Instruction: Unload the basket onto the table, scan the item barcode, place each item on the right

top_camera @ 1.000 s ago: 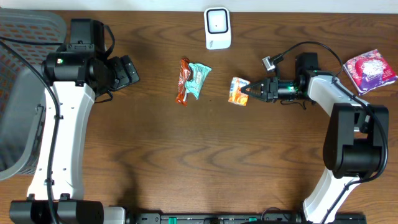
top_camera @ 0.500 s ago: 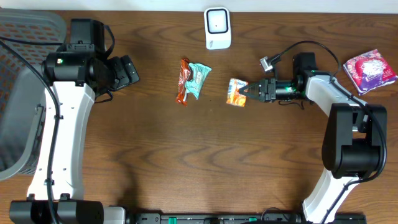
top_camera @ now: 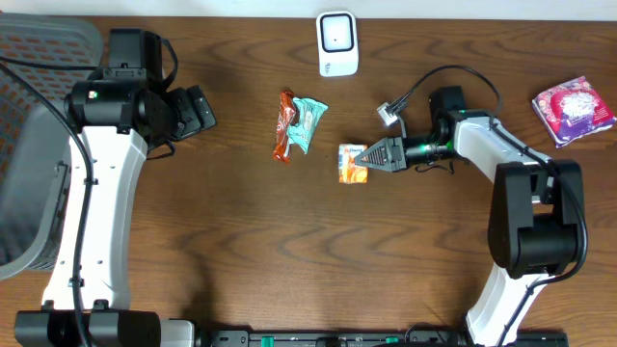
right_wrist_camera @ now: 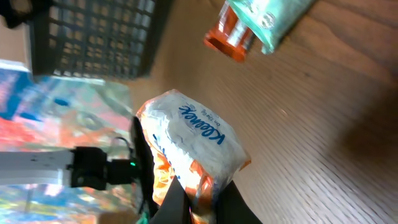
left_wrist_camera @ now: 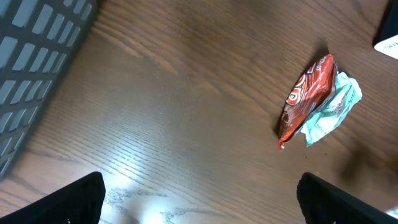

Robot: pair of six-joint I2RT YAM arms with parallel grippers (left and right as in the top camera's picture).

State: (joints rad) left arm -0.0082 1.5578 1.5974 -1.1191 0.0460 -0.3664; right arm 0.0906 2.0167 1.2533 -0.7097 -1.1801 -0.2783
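Observation:
The item is a small orange and white tissue pack (top_camera: 352, 163) near the table's middle, below the white scanner (top_camera: 337, 43) at the back edge. My right gripper (top_camera: 372, 155) is shut on the pack's right end. In the right wrist view the pack (right_wrist_camera: 194, 144) sticks out from between my dark fingers (right_wrist_camera: 176, 202), and the right gripper (right_wrist_camera: 202, 200) pinches its orange edge. No barcode shows. My left gripper (top_camera: 200, 110) hangs wide open at the left, holding nothing. Only bare wood lies between the jaws of the left gripper (left_wrist_camera: 202, 202) in its wrist view.
A red snack wrapper (top_camera: 284, 126) and a crumpled teal wrapper (top_camera: 309, 120) lie left of the pack, both also in the left wrist view as red wrapper (left_wrist_camera: 305, 98) and teal wrapper (left_wrist_camera: 333, 111). A pink packet (top_camera: 574, 108) lies far right. A grey basket (top_camera: 29, 145) stands at the left edge.
My right gripper has moved left and toward the table's front, carrying the tissue pack with it. The left arm has stayed still.

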